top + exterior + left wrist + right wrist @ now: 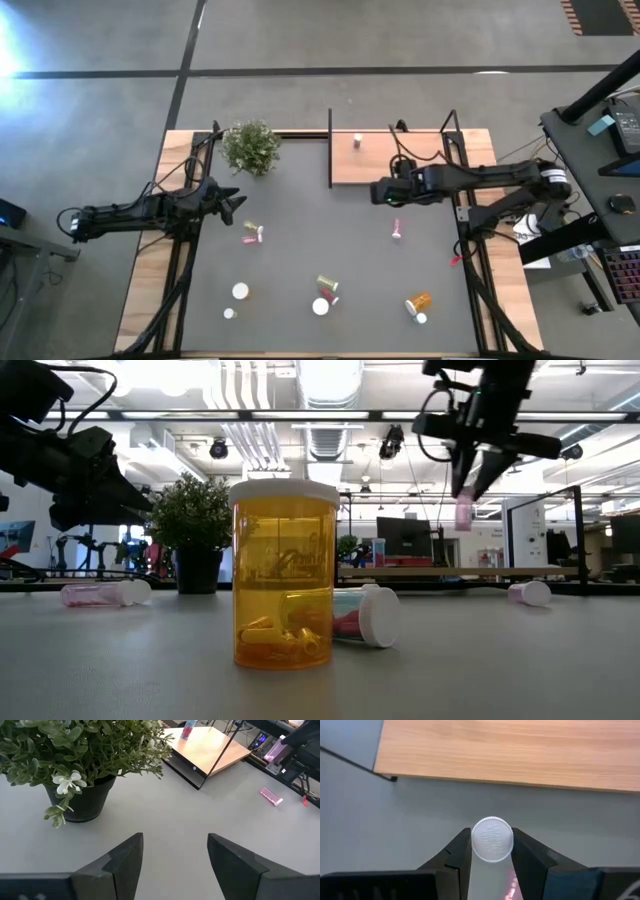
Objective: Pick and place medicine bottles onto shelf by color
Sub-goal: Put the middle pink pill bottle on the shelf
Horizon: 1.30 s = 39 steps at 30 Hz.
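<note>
Gripping a pink bottle (pixel 464 512) beside the shelf (pixel 385 160) – right gripper (pixel 491 851) (left gripper (pixel 175 862) spread wide, idle)

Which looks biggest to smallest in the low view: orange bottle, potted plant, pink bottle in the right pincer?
1. Orange bottle, though it stands nearest the camera, which inflates it.
2. Potted plant, farther back.
3. Pink bottle held in the right pincer.

Right gripper (pixel 491 851) clamped; left gripper (pixel 175 857) spread.
</note>
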Tool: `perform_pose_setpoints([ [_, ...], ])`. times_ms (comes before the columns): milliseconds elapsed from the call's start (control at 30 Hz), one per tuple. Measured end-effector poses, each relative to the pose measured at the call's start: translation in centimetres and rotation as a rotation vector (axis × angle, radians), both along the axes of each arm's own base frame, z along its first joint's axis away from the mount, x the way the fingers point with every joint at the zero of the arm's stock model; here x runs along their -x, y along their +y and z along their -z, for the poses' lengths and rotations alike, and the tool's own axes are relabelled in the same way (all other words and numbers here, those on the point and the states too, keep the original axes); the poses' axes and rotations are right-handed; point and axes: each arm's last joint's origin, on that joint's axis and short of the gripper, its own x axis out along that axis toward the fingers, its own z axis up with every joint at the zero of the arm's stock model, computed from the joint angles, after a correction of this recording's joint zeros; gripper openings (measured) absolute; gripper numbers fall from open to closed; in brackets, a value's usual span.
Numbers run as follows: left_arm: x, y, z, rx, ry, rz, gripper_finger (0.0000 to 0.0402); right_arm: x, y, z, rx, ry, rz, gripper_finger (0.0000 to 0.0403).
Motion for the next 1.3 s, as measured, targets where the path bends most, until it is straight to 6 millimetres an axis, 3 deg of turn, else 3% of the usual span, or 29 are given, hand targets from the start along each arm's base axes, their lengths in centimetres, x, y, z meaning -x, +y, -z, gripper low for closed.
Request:
perform_pose_setpoints([
  [400, 0.0, 0.0, 0.0, 0.0, 0.001, 0.0, 0.0205, 1.1, -2.7, 0.1, 0.007, 0.051, 0.07, 0.0107],
  [1133, 0.0, 0.0, 0.0, 0.0, 0.002, 0.0, 0.0205, 1.4, -12.2, 1.7, 0.026, 0.025, 0.293, 0.0109],
  [1300, 0.0, 0.0, 0.0, 0.0, 0.003, 0.0, 0.0205, 0.7, -14.2, 1.5, 0.02, 0.036, 0.321, 0.0109],
])
